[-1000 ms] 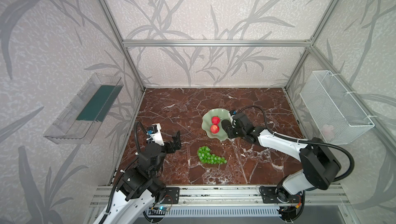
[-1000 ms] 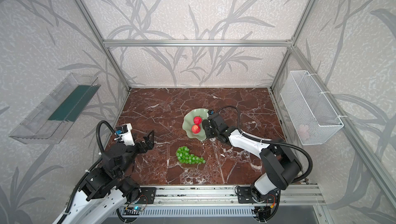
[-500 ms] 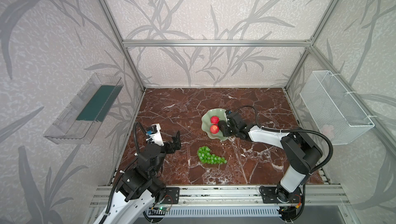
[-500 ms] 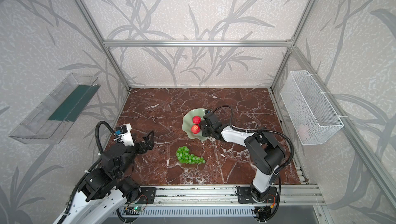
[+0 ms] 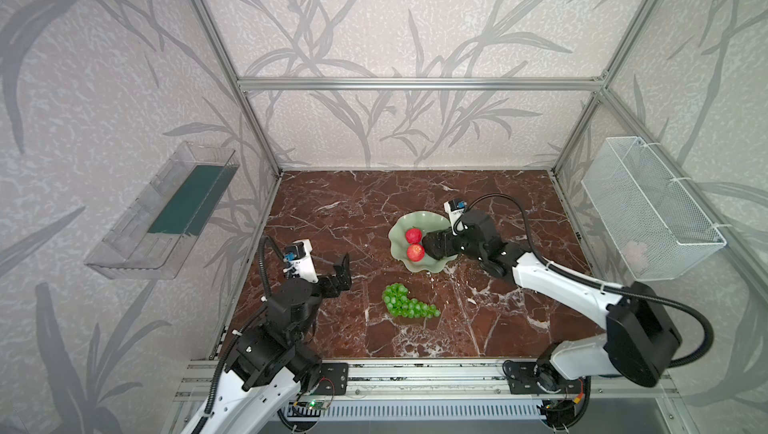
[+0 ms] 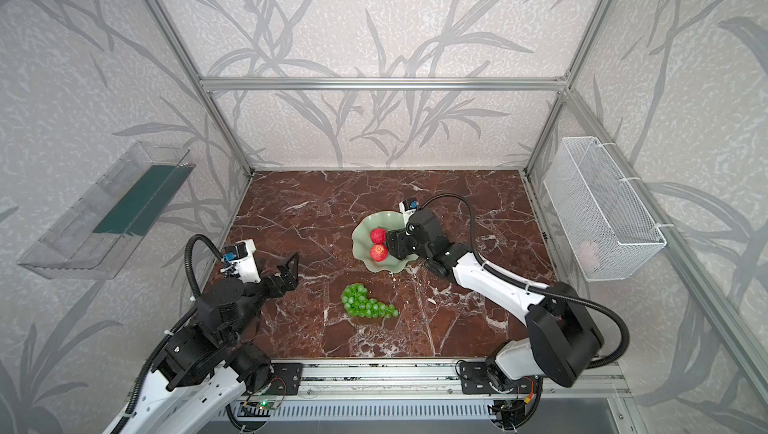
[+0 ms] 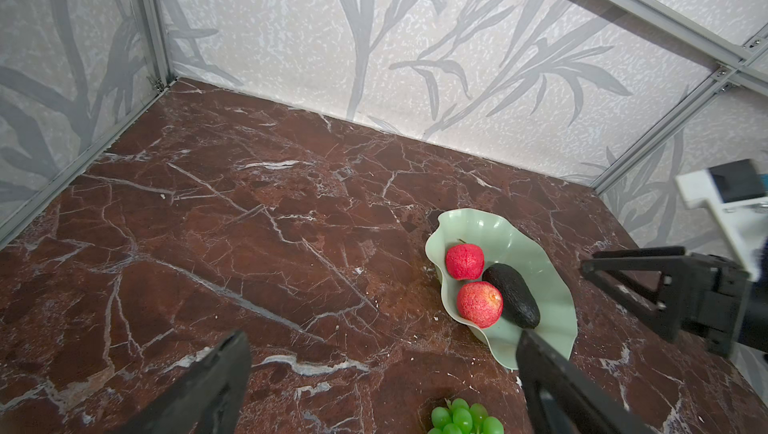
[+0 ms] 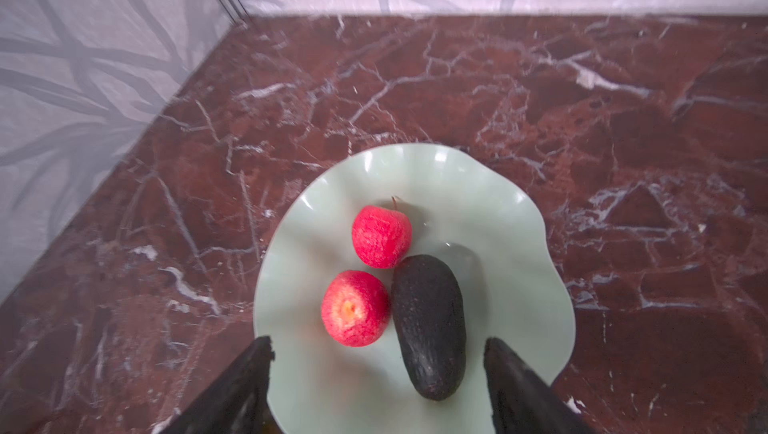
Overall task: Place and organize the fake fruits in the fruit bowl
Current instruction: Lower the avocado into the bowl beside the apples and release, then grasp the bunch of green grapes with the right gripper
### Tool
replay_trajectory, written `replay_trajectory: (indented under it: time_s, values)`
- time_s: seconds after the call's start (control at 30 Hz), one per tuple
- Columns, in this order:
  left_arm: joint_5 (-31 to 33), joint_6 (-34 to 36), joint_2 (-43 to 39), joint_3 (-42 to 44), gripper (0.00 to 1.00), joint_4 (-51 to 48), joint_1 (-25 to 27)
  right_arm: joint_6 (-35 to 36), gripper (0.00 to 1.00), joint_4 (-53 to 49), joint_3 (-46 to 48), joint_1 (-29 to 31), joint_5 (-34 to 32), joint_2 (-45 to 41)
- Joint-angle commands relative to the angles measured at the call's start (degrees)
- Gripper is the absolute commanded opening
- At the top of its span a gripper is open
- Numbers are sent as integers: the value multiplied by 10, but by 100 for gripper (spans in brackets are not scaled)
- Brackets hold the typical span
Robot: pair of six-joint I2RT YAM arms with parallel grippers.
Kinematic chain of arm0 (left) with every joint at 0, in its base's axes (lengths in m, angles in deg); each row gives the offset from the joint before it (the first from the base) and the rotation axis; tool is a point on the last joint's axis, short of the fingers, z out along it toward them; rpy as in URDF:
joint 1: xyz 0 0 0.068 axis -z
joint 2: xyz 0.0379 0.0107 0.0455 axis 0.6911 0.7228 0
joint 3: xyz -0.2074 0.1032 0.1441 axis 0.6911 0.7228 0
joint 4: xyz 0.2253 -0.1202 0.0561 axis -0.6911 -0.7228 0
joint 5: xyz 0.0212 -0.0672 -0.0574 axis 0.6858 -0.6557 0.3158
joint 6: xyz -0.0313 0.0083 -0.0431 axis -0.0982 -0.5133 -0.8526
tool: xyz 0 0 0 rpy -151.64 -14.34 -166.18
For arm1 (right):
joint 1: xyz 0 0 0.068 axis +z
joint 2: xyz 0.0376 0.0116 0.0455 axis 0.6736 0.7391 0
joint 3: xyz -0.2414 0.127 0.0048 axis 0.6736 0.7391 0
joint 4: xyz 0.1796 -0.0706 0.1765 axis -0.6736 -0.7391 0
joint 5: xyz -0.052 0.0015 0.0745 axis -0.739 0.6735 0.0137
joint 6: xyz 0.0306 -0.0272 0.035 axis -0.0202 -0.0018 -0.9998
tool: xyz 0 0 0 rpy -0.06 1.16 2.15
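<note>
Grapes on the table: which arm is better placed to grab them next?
Probably left. The left gripper is open, empty, with the grapes just ahead; the right gripper hangs open over the fruit bowl by the avocado.

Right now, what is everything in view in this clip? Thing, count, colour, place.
table: one, red-brown marble, under everything
fruit bowl: one, pale green, table centre
apples: two, red, in bowl
avocado: one, blackish-green, in bowl beside apples
grapes: one bunch, bright green, on table near bowl
clear tray: one, transparent, left wall
wire basket: one, white, right wall
left gripper: one, black, open, over bare table
right gripper: one, black, open, over bowl
</note>
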Motion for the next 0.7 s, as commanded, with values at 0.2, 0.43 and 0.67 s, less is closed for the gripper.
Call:
replay_trajectory:
  time_s: [0.2,0.43,0.67]
  values:
    - [1,2,3,2,100,14,-2,147,90,148,206,117,138,-138]
    - [-1,1,4,2,100,12,-2,156,92,250,266,191,122,-91]
    - [-2,0,3,2,100,10,-2,144,94,374,268,204,97,25]
